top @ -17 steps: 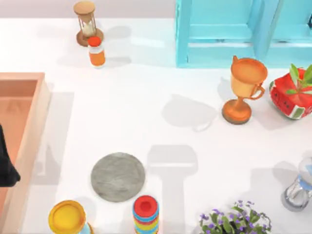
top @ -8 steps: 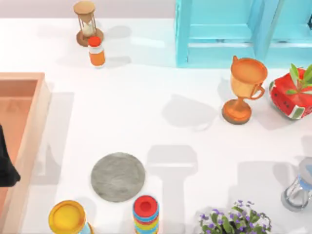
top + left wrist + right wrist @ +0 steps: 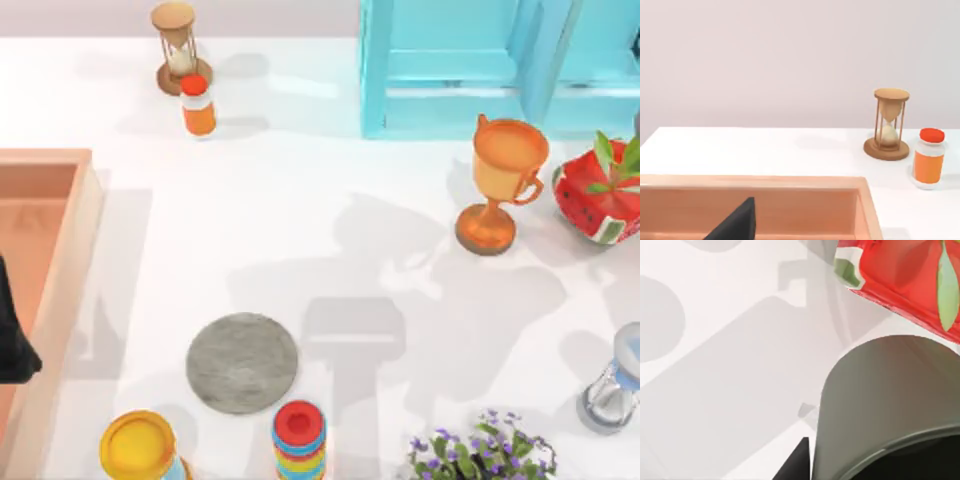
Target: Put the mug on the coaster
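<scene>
Fresh arm shadow now spreads across table centre. Mug (image 3: 880, 405) fills right wrist view beside watermelon pot (image 3: 900, 275) (grip state unclear). Coaster (image 3: 242, 362) bare; delivery likely underway.

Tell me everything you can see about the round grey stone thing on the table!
The coaster is a flat round grey disc with a mottled, stone-like surface. It lies flat on the white table, toward the near edge and left of the middle. Nothing sits on it; the mug is not on it yet. The yellow-topped cup and the stack of coloured rings stand close by, apart from it. A soft shadow falls across the table near its right side.
</scene>
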You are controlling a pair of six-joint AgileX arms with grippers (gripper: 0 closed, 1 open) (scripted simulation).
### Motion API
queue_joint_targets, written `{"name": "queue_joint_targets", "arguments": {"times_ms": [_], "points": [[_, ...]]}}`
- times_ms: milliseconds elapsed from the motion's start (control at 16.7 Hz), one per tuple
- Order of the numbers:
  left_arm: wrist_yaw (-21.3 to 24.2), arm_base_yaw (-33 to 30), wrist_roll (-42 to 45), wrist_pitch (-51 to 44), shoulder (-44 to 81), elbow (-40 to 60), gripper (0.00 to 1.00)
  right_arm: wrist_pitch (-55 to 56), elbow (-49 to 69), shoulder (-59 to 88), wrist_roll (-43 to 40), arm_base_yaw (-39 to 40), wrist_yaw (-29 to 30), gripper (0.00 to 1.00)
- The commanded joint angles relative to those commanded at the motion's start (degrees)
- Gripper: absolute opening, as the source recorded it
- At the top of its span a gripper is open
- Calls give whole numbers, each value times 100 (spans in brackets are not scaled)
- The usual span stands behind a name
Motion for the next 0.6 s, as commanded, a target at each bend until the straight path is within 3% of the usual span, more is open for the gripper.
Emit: {"name": "queue_joint_targets", "arguments": {"times_ms": [600], "points": [[0, 0, 0, 0, 0, 0, 100, -1591, 3784, 2395, 6687, 3028, -126, 0]]}}
